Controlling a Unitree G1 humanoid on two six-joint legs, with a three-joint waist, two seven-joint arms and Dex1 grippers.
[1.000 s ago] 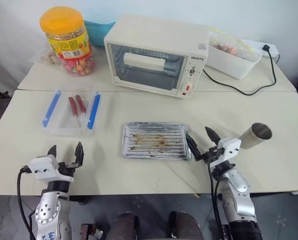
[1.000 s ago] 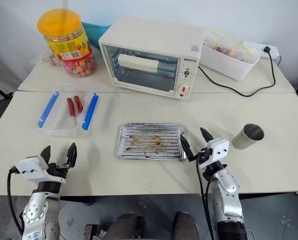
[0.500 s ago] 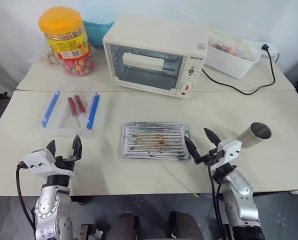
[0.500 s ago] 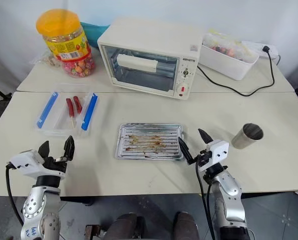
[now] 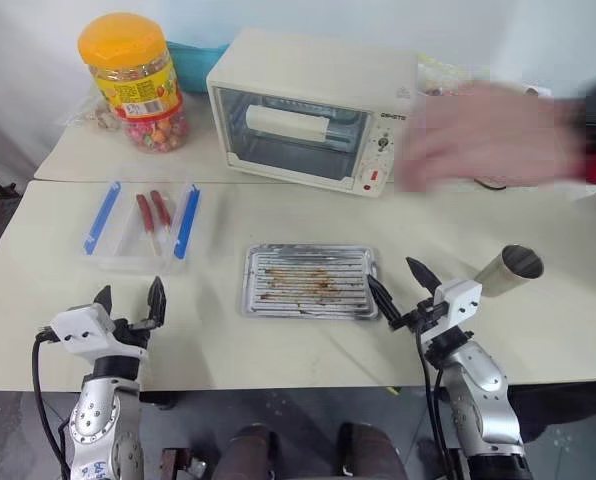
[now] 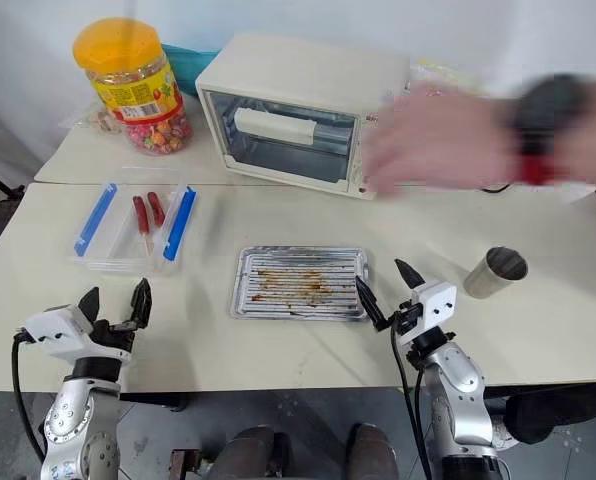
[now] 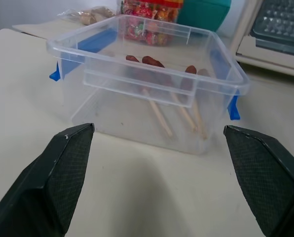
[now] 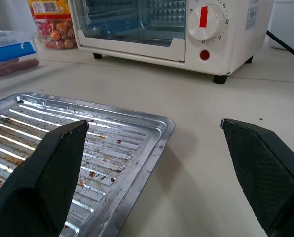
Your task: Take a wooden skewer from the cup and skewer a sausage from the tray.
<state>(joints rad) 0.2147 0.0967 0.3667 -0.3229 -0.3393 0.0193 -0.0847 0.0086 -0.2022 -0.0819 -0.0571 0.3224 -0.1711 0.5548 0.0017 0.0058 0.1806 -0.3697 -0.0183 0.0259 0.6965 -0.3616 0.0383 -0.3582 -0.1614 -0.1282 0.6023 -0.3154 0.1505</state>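
The silver tray [image 5: 310,300] lies at the table's middle front, its ribbed bottom showing only brown stains. To its right stands the grey-tan cup [image 5: 509,268]; its inside is dark and I see no skewer in it. Two red sausages [image 5: 153,211] on wooden sticks lie in a clear box [image 5: 128,262] with blue clips at the left. My left gripper [image 5: 130,294] is open near the front edge, pointing at that box [image 7: 152,74]. My right gripper [image 5: 392,274] is open just off the tray's [image 8: 137,148] right front corner. Both are empty.
A person's blurred hand [image 5: 483,135] with a dark wristband reaches in from the right over the back of the table. A white toaster oven [image 5: 313,110] stands at the back centre. An orange-lidded candy jar [image 5: 133,80] is at the back left.
A person's hand has come in from the right, covering the white bin and cable at the back right. Both grippers stay open and about where they were.
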